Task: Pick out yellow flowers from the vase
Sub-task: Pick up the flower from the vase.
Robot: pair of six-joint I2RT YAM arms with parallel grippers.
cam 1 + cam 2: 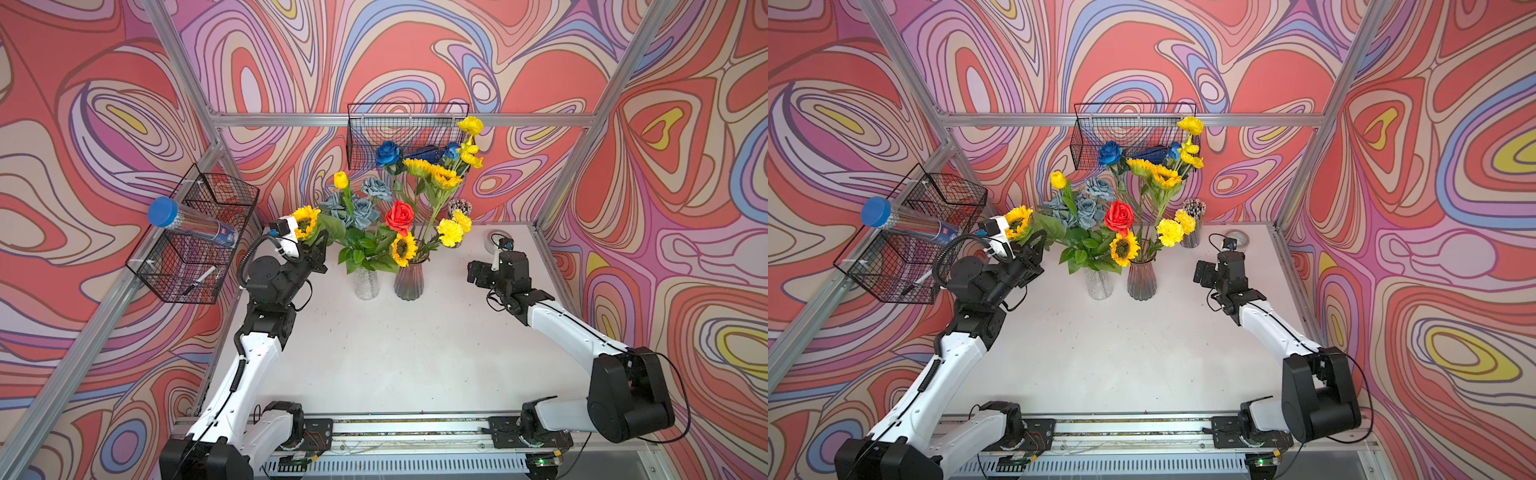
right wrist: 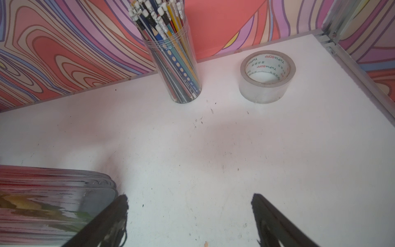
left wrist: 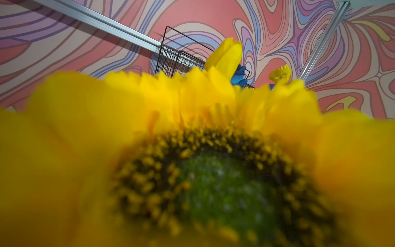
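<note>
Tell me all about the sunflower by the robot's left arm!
The sunflower looks fake: bright yellow petals round a dark centre with a green middle. It sits left of the clear vase, raised above the table, its head filling the left wrist view. The shut left end effector seems to pinch its stem, though the grip is hidden.

Flower tally

Two vases [image 1: 366, 283], four sunflowers [image 1: 403, 248], one yellow tulip [image 1: 340, 179], one red rose [image 1: 400, 217], two bright blue roses [image 1: 387, 153], at least three grey-blue roses [image 1: 376, 188]. At least four yellow pompoms [image 1: 450, 232], the upper cluster too tangled to count. Two wire baskets [image 1: 195, 266], one tape roll [image 2: 267, 85], one pencil jar [image 2: 179, 70]
</note>
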